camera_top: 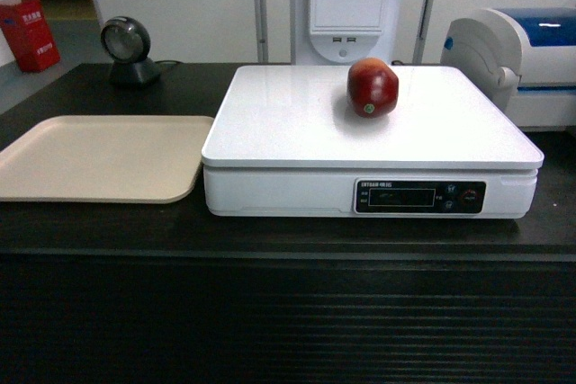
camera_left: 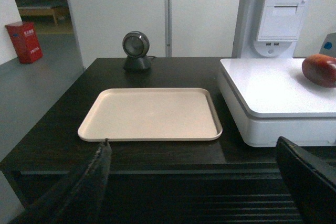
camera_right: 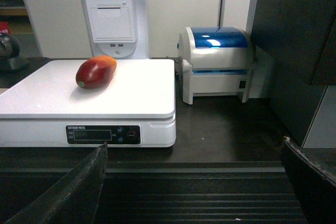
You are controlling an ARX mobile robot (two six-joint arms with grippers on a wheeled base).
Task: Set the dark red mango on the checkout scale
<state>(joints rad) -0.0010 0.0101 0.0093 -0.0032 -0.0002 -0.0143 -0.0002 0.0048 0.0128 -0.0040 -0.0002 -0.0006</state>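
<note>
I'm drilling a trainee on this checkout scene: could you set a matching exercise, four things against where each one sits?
Things:
1. dark red mango
2. beige tray
3. round black scanner
4. blue-topped printer

Places:
A. back of the counter, behind the tray
B. on the white scale platform
C. counter, right of the scale
D. counter, left of the scale

Pairs: 1-B, 2-D, 3-A, 4-C
</note>
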